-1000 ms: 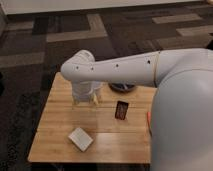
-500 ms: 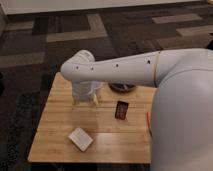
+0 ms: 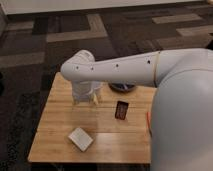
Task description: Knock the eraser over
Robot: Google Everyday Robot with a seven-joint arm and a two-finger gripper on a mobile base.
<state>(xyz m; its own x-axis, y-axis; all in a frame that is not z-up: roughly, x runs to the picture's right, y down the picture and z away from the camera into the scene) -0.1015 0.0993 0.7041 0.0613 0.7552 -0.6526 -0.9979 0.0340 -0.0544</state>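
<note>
The eraser (image 3: 121, 110) is a small dark block with a reddish-brown rim, standing on the wooden table (image 3: 60, 125) right of centre. My white arm reaches from the right across the back of the table. The gripper (image 3: 86, 96) hangs down from the wrist at the back left of the table, about a hand's width left of the eraser and apart from it.
A flat white square pad (image 3: 80, 139) lies at the front left. A dark round dish (image 3: 123, 89) sits at the back, partly hidden under my arm. An orange stick (image 3: 148, 120) shows at the right edge beside my body. Dark patterned carpet surrounds the table.
</note>
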